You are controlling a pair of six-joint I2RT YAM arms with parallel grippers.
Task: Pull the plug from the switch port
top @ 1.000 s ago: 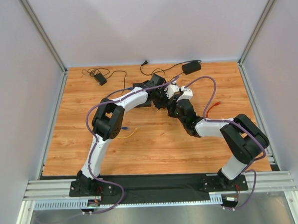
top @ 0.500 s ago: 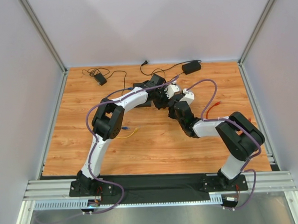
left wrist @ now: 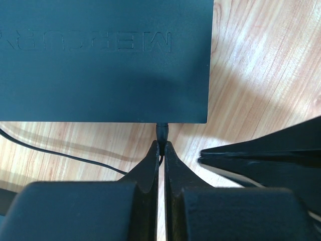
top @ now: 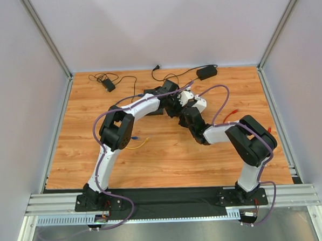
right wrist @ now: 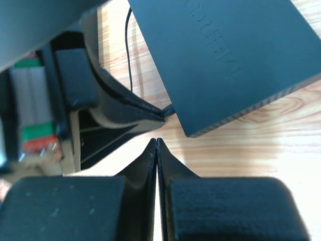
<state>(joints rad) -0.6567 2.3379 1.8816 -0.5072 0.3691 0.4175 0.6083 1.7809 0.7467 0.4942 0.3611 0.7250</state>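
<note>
The black switch (left wrist: 100, 60) lies flat on the wooden table, mostly hidden under my left arm in the top view (top: 150, 94). A small black plug (left wrist: 162, 131) sits in the switch's near edge by its right corner. My left gripper (left wrist: 161, 146) is shut on the plug, fingertips just short of the switch edge. My right gripper (right wrist: 157, 142) is shut and empty, hovering over bare wood beside the switch corner (right wrist: 200, 131) and close to the left fingers (right wrist: 125, 108). In the top view both grippers meet at the table's middle back, left gripper (top: 174, 106) and right gripper (top: 186, 115).
A thin black cable (left wrist: 60, 155) runs from the plug along the table. A black power adapter (top: 206, 71) and a smaller one (top: 108, 85) lie at the back. A yellow cable (top: 136, 142) lies left of centre, a red cable (top: 229, 116) to the right.
My right arm's elbow has swung left and its gripper has come down a little. The left arm and the switch have not moved.
</note>
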